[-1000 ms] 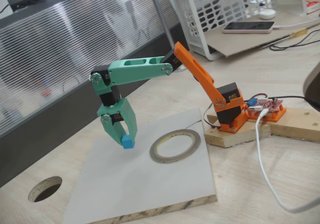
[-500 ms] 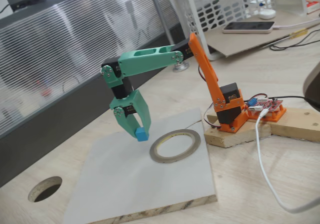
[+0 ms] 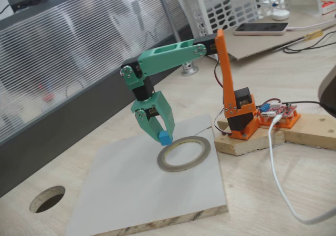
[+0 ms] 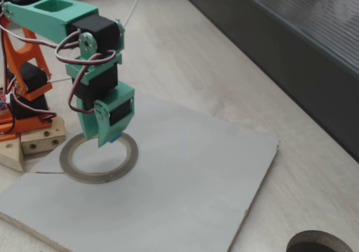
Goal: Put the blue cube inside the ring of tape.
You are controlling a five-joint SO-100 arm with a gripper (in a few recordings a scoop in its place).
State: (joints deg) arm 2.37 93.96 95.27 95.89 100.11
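- In one fixed view, your gripper [image 3: 163, 133] hangs tips-down with its jaws clamped on the cube [image 3: 165, 137], which sits right at the fingertips. The cube is held in the air over the far-left rim of the tape [image 3: 184, 153], not yet inside the ring. The tape lies flat on the grey board [image 3: 131, 194].
- The cube looks rigid and very light, with smooth plastic faces. You hold it by two opposite flat sides, the right place for it. With so little of it between the tips, I judge it could twist or slip if you squeeze unevenly.
- In the other fixed view, the gripper [image 4: 109, 140] hides most of the cube [image 4: 115, 138]; only a sliver of blue shows at the tips. It hangs above the tape's [image 4: 99, 157] far rim. The ring is low and thin, so a nudge would probably slide it.
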